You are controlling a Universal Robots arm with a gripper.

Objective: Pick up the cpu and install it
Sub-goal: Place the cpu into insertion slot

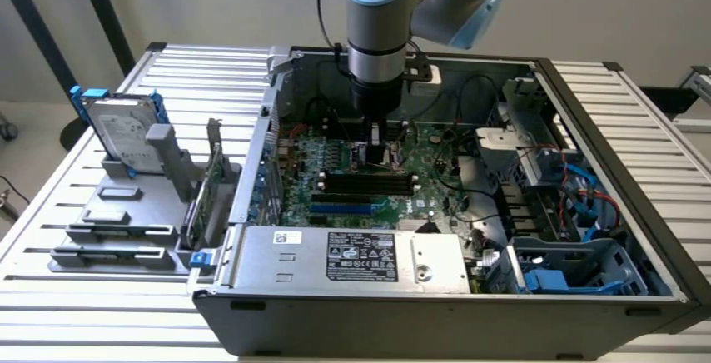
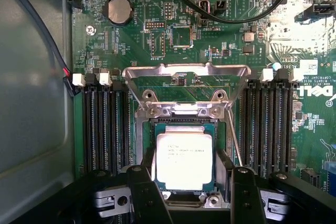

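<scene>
— Where do the fingers stand?

— I see the two black fingers [image 2: 147, 195] spread apart, clamping the cpu. The gripper [image 2: 189, 172] hangs low over the socket [image 2: 223, 162], with the cpu [image 2: 184, 158] lying flat between the fingers, silver top facing my wrist camera. One finger comes right up to one edge of the chip. The other comes right up to the opposite edge.

— Is the chip seated?

— It lies square to the socket's edges, inside them. Whether it is fully down I cannot tell.

— What crowds you?

— The metal frame [image 2: 186, 72] that clamps the chip is swung up, standing just past the chip's far edge. A thin wire lever [image 2: 235, 140] runs along one side of the socket, just outside one finger. Rows of memory slots [image 2: 102, 124] flank the socket on both sides, near the fingers' outer faces.

— And further out?

— A black cable [image 2: 231, 19] loops over the green board [image 2: 136, 40], well beyond the frame. From outside, my arm [image 1: 378, 38] drops straight down into the open computer case [image 1: 444, 305], with the case walls well apart from it all round. A hard drive [image 1: 120, 130] stands upright on a grey rack [image 1: 122, 213] outside the case, at the exterior view's left.
</scene>
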